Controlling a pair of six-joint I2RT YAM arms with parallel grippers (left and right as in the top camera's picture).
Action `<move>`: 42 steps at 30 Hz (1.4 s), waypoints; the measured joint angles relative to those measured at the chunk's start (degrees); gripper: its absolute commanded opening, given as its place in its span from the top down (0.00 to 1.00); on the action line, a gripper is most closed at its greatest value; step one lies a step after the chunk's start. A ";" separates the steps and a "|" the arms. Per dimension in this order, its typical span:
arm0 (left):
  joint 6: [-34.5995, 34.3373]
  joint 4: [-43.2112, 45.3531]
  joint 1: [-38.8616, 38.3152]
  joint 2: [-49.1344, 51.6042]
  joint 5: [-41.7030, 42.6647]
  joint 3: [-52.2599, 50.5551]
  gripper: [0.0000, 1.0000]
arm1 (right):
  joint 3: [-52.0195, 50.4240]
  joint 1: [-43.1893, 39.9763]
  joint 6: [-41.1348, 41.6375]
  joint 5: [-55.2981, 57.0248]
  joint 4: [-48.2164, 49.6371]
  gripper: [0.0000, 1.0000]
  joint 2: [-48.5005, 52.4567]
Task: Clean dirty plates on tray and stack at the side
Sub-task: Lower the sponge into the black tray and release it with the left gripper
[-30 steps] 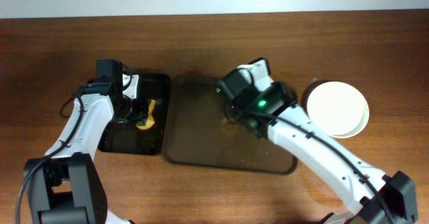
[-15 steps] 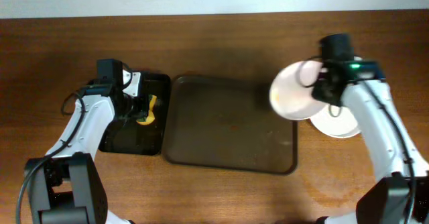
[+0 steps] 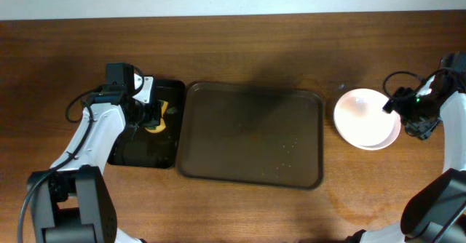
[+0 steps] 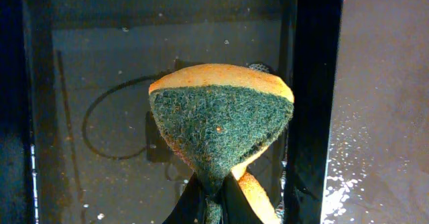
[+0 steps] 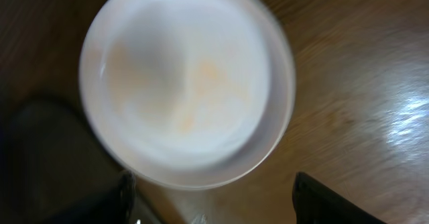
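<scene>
A stack of white plates (image 3: pixel 366 118) rests on the table to the right of the brown tray (image 3: pixel 251 135). In the right wrist view the top plate (image 5: pixel 188 83) is blurred and shows a faint orange tinge. My right gripper (image 3: pixel 397 108) stands open at the stack's right edge. Its fingertips (image 5: pixel 327 198) sit just off the rim, with nothing between them. Only specks and droplets show on the tray. My left gripper (image 4: pixel 214 207) is shut on a green-and-yellow sponge (image 4: pixel 221 120) and holds it over the small black tray (image 3: pixel 145 124).
The black tray (image 4: pixel 94 83) is wet, with a raised rim next to the brown tray (image 4: pixel 382 117). Bare wooden table surrounds both trays and the plate stack. The right arm enters from the right edge.
My right arm carried a plate from the brown tray to the stack on the right. It set the plate down and opened. The left arm and sponge barely moved.
</scene>
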 measured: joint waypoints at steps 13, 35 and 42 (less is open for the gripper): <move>3.04 3.93 -0.04 12.87 1.22 2.64 1.00 | -0.02 15.17 -8.15 -6.56 -3.61 0.33 0.04; -5.22 4.76 0.26 6.88 7.10 -4.17 1.00 | -0.04 15.17 -8.13 -6.56 -4.04 0.39 0.04; -16.96 8.46 -1.25 6.91 7.61 -4.72 0.96 | -0.04 15.17 -8.15 -6.56 -4.09 0.40 0.04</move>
